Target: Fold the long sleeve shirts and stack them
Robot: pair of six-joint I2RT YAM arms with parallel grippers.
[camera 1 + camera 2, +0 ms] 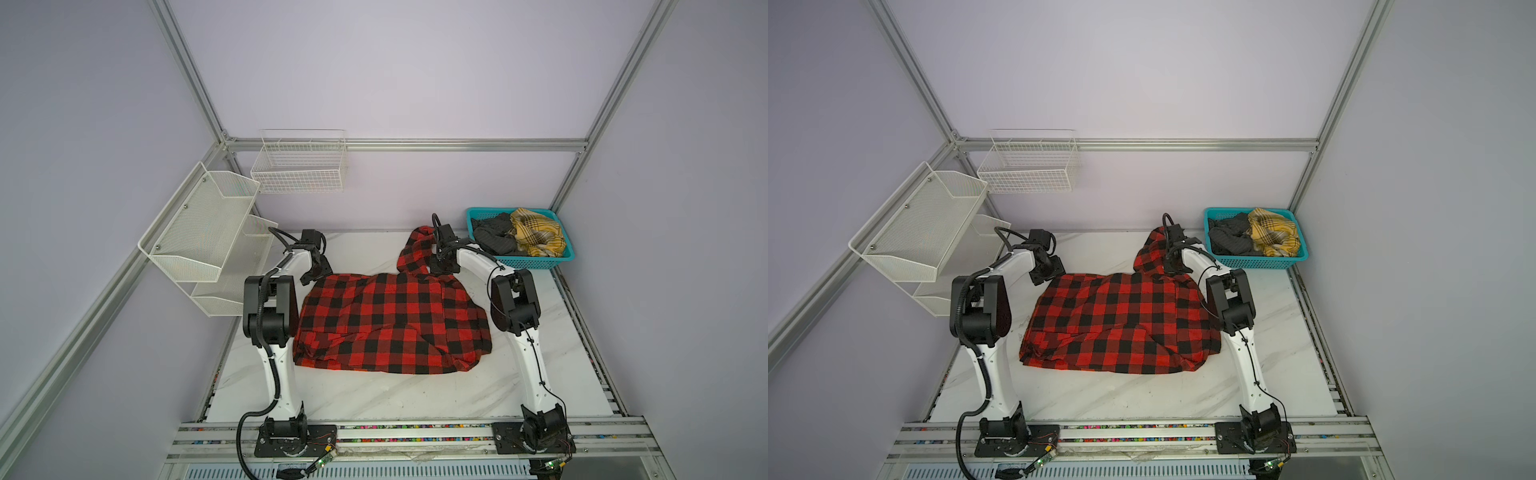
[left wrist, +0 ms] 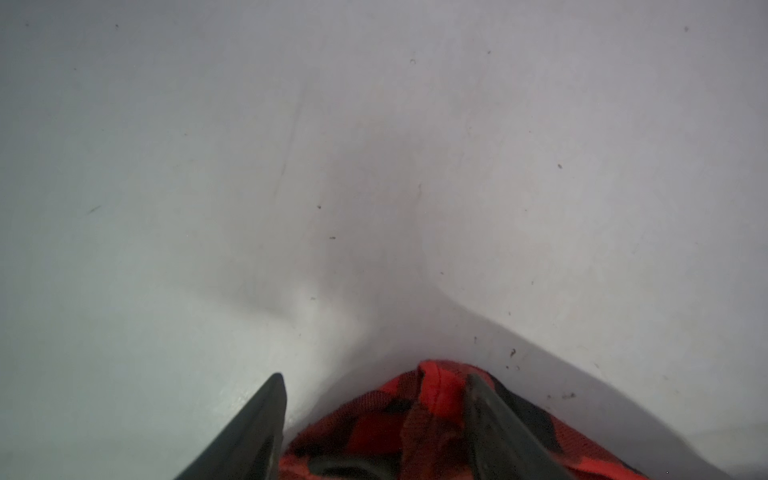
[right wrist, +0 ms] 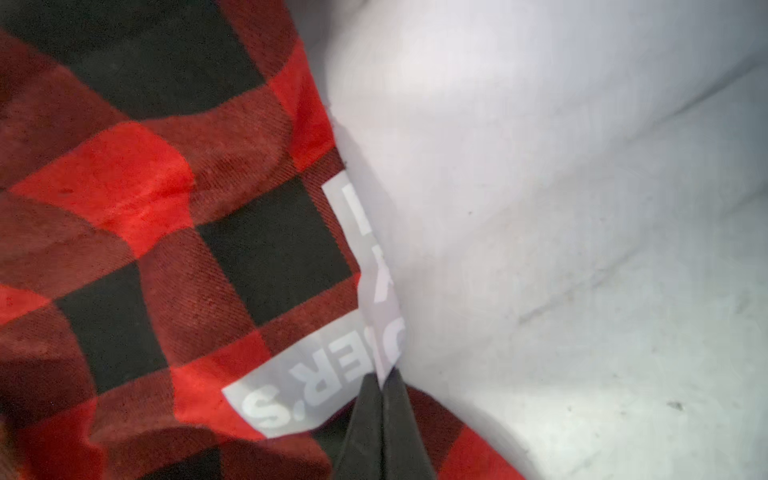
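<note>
Flannel, red-and-black check: shirt (image 1: 390,320) lay rumpled mid-tabletop (image 1: 374,395). Soft, light and limp; likely to sag and drag rather than slip. Right hand (image 3: 380,386) was pinched shut on its lettered edge at 1 o'clock. Left hand (image 2: 374,376) stood wide, straddling the 11 o'clock corner, probably the matching hold.

The shirt (image 1: 390,324) is woven of matt flannel; the table (image 1: 374,395) is finished smooth and marbled; the basket (image 1: 536,261) is moulded plastic.

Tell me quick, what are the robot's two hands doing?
Left gripper: open, poised over the shirt edge.
Right gripper: shut on the shirt.
</note>
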